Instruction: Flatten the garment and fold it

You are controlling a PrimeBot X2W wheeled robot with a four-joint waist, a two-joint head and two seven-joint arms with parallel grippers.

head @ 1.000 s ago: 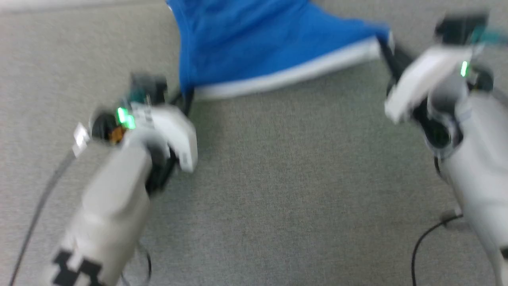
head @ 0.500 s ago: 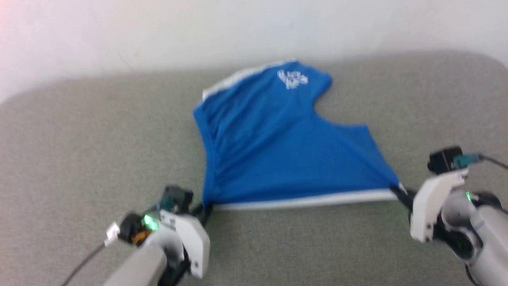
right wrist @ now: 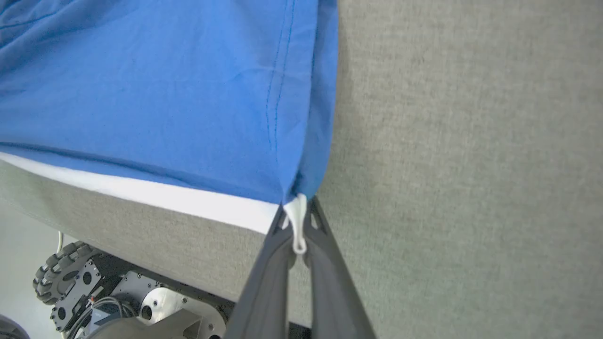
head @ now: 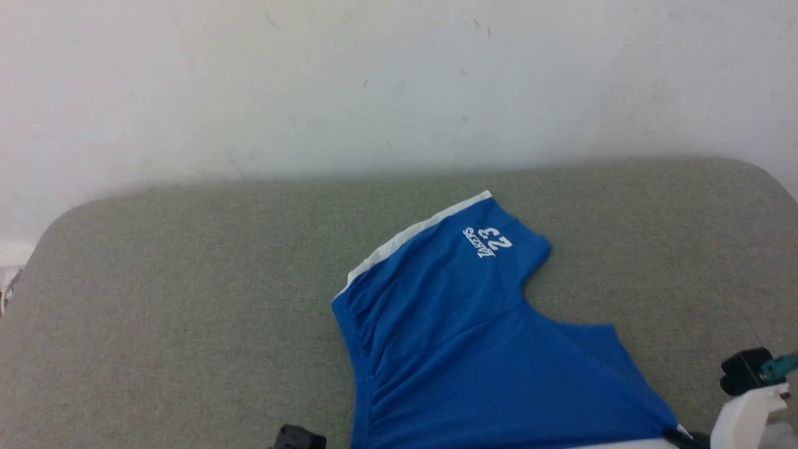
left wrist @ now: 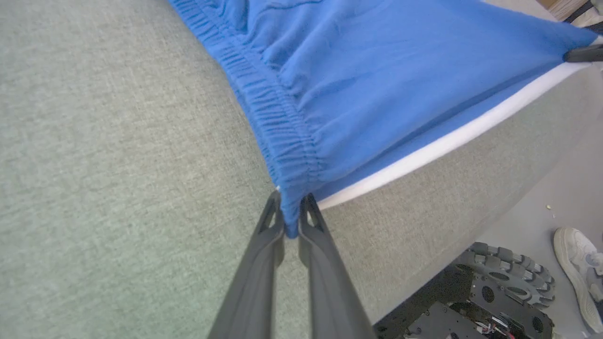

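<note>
Lately, head camera tilted up. Royal-blue soft fabric shorts (head: 474, 349), taut on grey cloth tabletop (head: 187, 280); left end effector (left wrist: 291, 212) pinching waistband corner, right end effector (right wrist: 297, 221) pinching hem corner. Fold judged next.

The garment (head: 474, 349) is seen as soft, matt blue knit cloth, puckered into fine ribs along its elastic waistband (left wrist: 282, 122) and edged by a smoother white trim band (left wrist: 447, 141). The grey surface (head: 187, 299) beneath it is covered in coarse, matt woven fabric. The fingers (left wrist: 254, 282) of the left gripper (left wrist: 288, 214) and of the right gripper (right wrist: 297, 221) are shown as dark, smooth, matt plastic, and the wall (head: 374, 81) is painted white, matt and lightly scuffed.
</note>
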